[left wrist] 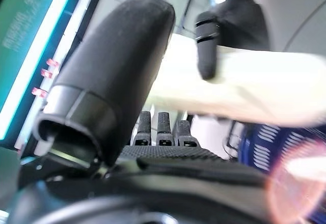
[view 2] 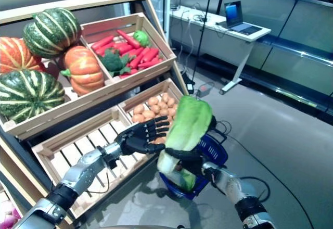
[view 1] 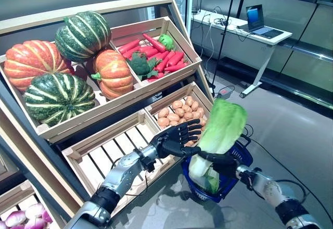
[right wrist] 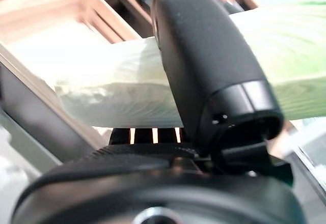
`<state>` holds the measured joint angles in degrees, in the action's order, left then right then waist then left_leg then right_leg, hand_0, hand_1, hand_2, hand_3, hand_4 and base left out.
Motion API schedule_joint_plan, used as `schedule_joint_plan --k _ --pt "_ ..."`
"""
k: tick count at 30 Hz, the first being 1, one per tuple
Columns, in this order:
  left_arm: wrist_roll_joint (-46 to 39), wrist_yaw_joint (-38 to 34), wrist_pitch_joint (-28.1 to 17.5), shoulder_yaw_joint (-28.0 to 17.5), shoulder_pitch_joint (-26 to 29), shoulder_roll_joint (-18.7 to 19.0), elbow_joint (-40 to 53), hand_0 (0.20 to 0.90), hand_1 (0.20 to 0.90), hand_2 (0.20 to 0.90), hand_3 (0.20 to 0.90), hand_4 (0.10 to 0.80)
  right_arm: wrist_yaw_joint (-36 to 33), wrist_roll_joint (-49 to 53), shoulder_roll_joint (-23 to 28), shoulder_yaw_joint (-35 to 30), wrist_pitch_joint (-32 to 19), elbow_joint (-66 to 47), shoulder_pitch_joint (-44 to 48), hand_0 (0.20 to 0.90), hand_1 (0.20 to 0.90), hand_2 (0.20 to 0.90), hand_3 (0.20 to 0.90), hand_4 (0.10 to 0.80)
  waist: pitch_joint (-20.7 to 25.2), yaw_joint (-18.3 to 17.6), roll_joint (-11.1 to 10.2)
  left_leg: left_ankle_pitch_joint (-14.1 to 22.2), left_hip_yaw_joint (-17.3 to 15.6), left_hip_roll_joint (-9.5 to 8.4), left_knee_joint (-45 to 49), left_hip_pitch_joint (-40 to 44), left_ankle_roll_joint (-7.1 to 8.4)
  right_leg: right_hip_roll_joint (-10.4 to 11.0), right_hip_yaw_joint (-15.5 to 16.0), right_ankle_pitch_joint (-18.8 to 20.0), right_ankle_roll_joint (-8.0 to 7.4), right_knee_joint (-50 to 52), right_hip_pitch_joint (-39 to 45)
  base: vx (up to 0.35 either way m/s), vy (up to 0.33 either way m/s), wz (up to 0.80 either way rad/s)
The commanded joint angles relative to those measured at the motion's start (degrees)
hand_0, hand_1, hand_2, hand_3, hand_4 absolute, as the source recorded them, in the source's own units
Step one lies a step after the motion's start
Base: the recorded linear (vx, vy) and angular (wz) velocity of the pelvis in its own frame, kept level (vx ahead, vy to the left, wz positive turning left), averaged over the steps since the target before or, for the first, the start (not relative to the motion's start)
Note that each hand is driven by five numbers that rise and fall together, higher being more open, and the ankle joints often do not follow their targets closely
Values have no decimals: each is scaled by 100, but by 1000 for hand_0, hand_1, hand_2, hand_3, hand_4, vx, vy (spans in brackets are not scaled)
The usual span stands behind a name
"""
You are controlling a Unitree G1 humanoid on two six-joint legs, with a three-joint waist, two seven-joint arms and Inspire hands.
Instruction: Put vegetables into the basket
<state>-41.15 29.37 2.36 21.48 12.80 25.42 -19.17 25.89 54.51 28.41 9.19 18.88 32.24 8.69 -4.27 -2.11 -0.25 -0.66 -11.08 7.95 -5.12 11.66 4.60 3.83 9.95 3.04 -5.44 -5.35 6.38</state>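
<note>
Item: napa cabbage (view 1: 222, 126), upright and leaning toward 1 o'clock, white stem end down, held in the air above the blue basket (view 1: 243, 155), leafy top standing well above the rim. Right hand (view 1: 217, 160) was curled round the lower stem, thumb across it in the right wrist view; the basket's own support was not visible. Left hand (view 1: 179, 137), at 9 o'clock of the cabbage, was spread with straight fingers beside it, neither steadying nor gripping. Step in hand, by judgement: lowering this vegetable into the basket, nearly done. Next move would call for loosening the right hand's hold so the cabbage settles, then a reach toward 11 o'clock to the potatoes (view 1: 176, 111) crate or upper red peppers (view 1: 165, 58) crate
</note>
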Motion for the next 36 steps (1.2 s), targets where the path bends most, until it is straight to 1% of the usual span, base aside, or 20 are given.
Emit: schedule_joint_plan --k 1,6,7,10,12,14,17,18,19,21,22,23,24,26,29,30,32,33,34,36 --pt "-24 -14 -471 -432 395 108 -3 900 900 900 900 800 144 688 222 -661 -876 -162 480 300 300 300 300 400 95 -8 -180 45 52 51 12 -159 1 336 92 -4 -104 35 245 0 0 0" --pt "19 -193 -650 -603 313 149 -105 900 900 900 900 800 50 507 251 -856 -931 -42 375 300 300 300 300 400 72 19 -191 47 80 46 12 -176 12 347 122 -9 -116 35 248 18 -12 0" --pt "93 -338 -825 -710 226 157 -137 900 900 900 900 800 45 387 252 -902 -938 48 306 300 300 300 300 400 55 44 -189 43 92 43 12 -181 10 349 136 -17 -107 35 257 66 -29 -2" --pt "363 -519 -1016 -871 21 177 -115 900 900 900 900 800 9 421 198 -999 -964 189 201 300 300 300 300 400 23 102 -188 44 105 43 12 -177 8 351 173 -34 -93 35 282 78 -35 1" --pt "467 -560 -1168 -996 -196 200 -131 900 900 900 900 800 -114 477 161 -1123 -1046 416 140 300 300 300 300 400 -58 185 -182 34 155 34 12 -210 11 353 207 -44 -79 35 287 59 -36 2" --pt "533 -667 -1294 -1023 -263 241 -108 900 900 900 900 800 -339 519 138 -1194 -1169 665 228 300 300 300 300 400 -164 249 -167 13 201 27 12 -281 19 358 241 -39 -68 35 248 -3 -30 6" --pt "461 -782 -1440 -967 -164 307 -106 900 900 900 900 800 -690 670 154 -1215 -1398 1037 516 300 300 300 300 400 -336 329 -135 -29 280 12 12 -420 19 377 298 -46 -56 90 140 -122 -32 18" --pt "294 -874 -1568 -910 28 385 -97 900 900 900 900 800 -1020 924 180 -1235 -1588 1394 984 300 300 300 300 400 -590 399 -76 -106 361 5 12 -604 22 403 333 -102 -36 299 -85 -307 -20 10" --pt "222 -924 -1679 -870 171 404 -95 900 900 900 900 800 -1175 1091 202 -1245 -1720 1590 1296 300 300 300 300 400 -793 428 -36 -150 419 7 79 -757 27 430 342 -147 -21 479 -256 -370 -6 11" --pt "136 -972 -1789 -817 332 416 -103 900 900 900 900 800 -1346 1174 210 -1268 -1855 1755 1596 300 300 300 300 400 -1006 440 15 -156 467 7 260 -962 37 467 357 -217 5 722 -466 -314 34 28" --pt "125 -1093 -2031 -731 504 387 -110 900 900 900 900 800 -1535 1267 264 -1325 -2075 2022 2005 300 300 300 300 400 -1392 485 114 -124 590 -19 731 -1367 76 518 391 -309 53 1125 -791 -299 32 33" --pt "132 -1129 -2060 -717 533 379 -115 900 900 900 900 800 -1571 1271 272 -1323 -2094 2059 2059 300 300 300 300 400 -1430 487 128 -108 612 -22 807 -1431 81 526 398 -330 59 1184 -840 -378 37 26" --pt "13 -1186 -2164 -671 622 375 -82 900 900 900 900 800 -1702 1273 331 -1312 -2230 2234 2294 300 300 300 300 400 -1682 511 195 -49 634 -38 1232 -1745 116 555 431 -438 113 1553 -1080 -239 19 28" --pt "-287 -1240 -2181 -643 673 338 13 900 900 900 900 800 -1932 1240 387 -1281 -2388 2415 2537 300 300 300 300 400 -1928 553 241 91 662 -64 1838 -2219 101 623 471 -592 182 2124 -1487 -270 11 25" --pt "-565 -1292 -2240 -578 726 231 163 900 900 900 900 800 -2204 1305 425 -1245 -2609 2586 2830 300 300 300 300 400 -2140 574 257 543 656 -83 2937 -2975 34 756 474 -952 303 3099 -2176 -203 -3 8" --pt "-616 -1310 -2285 -548 751 182 204 900 900 900 900 800 -2311 1316 456 -1212 -2692 2604 2961 300 300 300 300 400 -2214 587 269 728 649 -74 3334 -3239 -14 829 491 -1096 366 3512 -2435 -167 9 6" --pt "-668 -1376 -2289 -519 785 142 256 900 900 900 900 800 -2417 1240 477 -1182 -2727 2628 3137 300 300 300 300 400 -2271 592 285 933 631 -62 3785 -3542 -80 929 494 -1260 424 4022 -2767 -166 34 17" --pt "-664 -1427 -2337 -478 834 109 294 900 900 900 900 800 -2446 1218 536 -1163 -2736 2672 3291 300 300 300 300 400 -2358 600 303 1125 682 -81 4277 -3855 -136 1028 462 -1389 470 4472 -3042 -131 49 24" --pt "-686 -1473 -2357 -431 864 97 337 900 900 900 900 800 -2471 1171 579 -1132 -2742 2702 3410 300 300 300 300 400 -2395 603 322 1393 751 -86 4597 -3995 -162 1074 383 -1606 439 4821 -3204 -123 45 16" --pt "-742 -1587 -2404 -362 905 91 446 900 900 900 900 800 -2463 1095 667 -1066 -2736 2777 3611 300 300 300 300 400 -2456 633 354 1656 832 -132 5147 -4363 -266 1218 310 -1831 475 5393 -3581 -114 47 1"
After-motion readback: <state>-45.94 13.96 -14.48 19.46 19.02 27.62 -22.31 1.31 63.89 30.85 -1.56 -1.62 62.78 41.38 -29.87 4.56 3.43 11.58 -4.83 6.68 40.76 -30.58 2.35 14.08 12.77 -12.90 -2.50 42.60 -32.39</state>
